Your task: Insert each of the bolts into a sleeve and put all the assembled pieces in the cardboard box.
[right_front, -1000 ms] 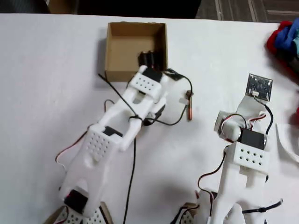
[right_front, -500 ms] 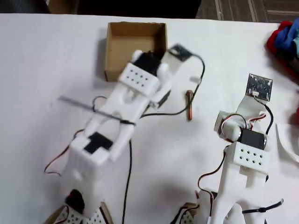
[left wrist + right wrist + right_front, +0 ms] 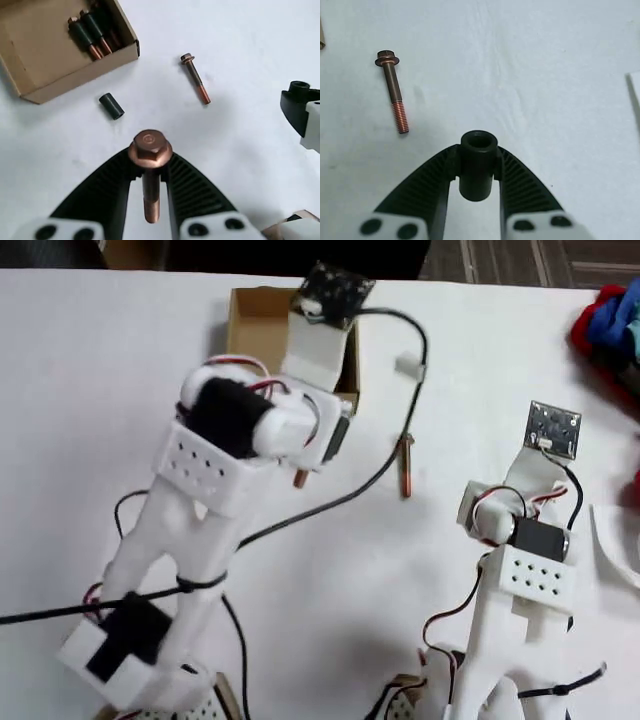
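L gripper (image 3: pixel 151 169): black ribbed jaws closed to a narrow gap, clamped on the held bolt (image 3: pixel 149 200). It is copper-toned metal w/ a hex flange head. Its long axis runs across the jaws, head up above the tips, shank down below them. In the high view its tip (image 3: pixel 300 478) pokes out under the L arm (image 3: pixel 205 465), just at 6 o'clock of the cardboard box (image 3: pixel 258 310).

R gripper (image 3: pixel 477 161): same ribbed jaws, part-closed on the held sleeve (image 3: pixel 478 172), a matte black cylinder. The sleeve's axis runs across the jaws, round bore end facing up at the tips.

Box: brown corrugated, square, open top, at approx 11–12 o'clock on the white table (image 3: pixel 100 390). Inside, against one wall (image 3: pixel 85 70), are the assembled pieces (image 3: pixel 89 34), black sleeves w/ copper ends showing.

Loose bolt (image 3: pixel 405 466) lies flat at approx 4 o'clock of the box, well apart. Its axis runs 12–6, head toward 12, brighter threaded end toward 6.

Loose sleeve (image 3: pixel 111 106), short, black and smooth, lies on its side near the box's outer wall, not touching.
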`<state>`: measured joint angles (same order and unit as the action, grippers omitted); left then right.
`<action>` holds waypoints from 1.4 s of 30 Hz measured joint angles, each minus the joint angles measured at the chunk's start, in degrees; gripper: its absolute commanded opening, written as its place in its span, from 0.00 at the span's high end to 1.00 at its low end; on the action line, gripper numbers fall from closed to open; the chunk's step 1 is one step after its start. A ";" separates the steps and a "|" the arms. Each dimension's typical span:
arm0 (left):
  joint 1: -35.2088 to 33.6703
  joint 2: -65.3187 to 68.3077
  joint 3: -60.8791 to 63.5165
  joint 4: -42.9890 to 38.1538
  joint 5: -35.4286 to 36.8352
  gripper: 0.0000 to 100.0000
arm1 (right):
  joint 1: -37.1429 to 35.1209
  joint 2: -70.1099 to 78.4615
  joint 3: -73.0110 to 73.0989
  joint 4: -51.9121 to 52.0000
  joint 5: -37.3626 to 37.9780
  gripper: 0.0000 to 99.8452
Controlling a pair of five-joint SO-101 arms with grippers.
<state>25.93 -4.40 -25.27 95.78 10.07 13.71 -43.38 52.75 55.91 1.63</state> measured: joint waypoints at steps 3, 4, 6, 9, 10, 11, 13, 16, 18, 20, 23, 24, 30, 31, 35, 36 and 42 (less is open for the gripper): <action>0.00 -5.80 13.63 -9.49 0.26 0.97 | 0.00 -2.81 1.14 -0.18 0.00 0.98; 0.00 -8.62 18.99 -13.71 0.44 0.97 | 0.00 -4.48 2.20 -0.44 0.00 0.98; 0.00 -15.47 30.51 -23.91 0.70 0.97 | -1.32 -9.14 5.36 -1.76 0.00 0.98; 0.00 -27.16 49.93 -42.29 0.70 0.97 | -5.63 -18.37 12.22 -5.01 0.00 0.98; 0.00 -30.95 56.09 -49.14 0.70 0.97 | -7.47 -21.80 14.95 -6.42 0.00 0.98; 0.00 -34.55 62.15 -56.09 0.70 0.97 | -9.23 -25.32 17.67 -8.09 0.00 0.98; 0.00 -40.70 72.62 -69.27 0.70 0.97 | -12.22 -32.18 23.65 -12.13 0.00 0.98; 0.00 -45.71 82.29 -82.55 0.70 0.97 | -14.77 -41.93 33.76 -21.71 0.00 0.98; 0.00 -46.59 83.87 -85.27 0.70 0.97 | -16.79 -47.38 41.32 -29.80 0.00 0.98; 0.00 -46.95 83.96 -86.68 0.70 0.97 | -18.90 -50.90 43.16 -33.76 0.00 0.98; -0.09 -46.95 83.78 -87.30 0.70 0.97 | -22.07 -52.92 43.69 -38.86 0.00 0.98; -0.09 -46.86 83.08 -87.30 0.70 0.97 | -23.47 -53.27 43.87 -40.18 0.00 0.98; -0.09 -47.21 76.66 -87.30 3.78 0.97 | -29.71 -48.70 43.87 -46.33 0.00 0.98; -0.09 -47.21 76.13 -87.30 4.75 0.97 | -30.15 -47.56 43.87 -47.91 0.00 0.98; -0.09 -47.21 75.52 -86.33 7.21 0.97 | -30.42 -40.44 43.87 -53.10 0.00 0.98; -0.18 -47.21 75.52 -85.45 7.65 0.97 | -30.42 -38.68 43.87 -54.15 0.00 0.98; 0.00 -47.21 75.52 -83.96 8.44 0.97 | -30.33 -30.42 42.02 -55.74 0.00 0.98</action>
<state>25.93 -51.60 50.24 11.82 18.51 -16.62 -73.80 94.77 0.18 1.63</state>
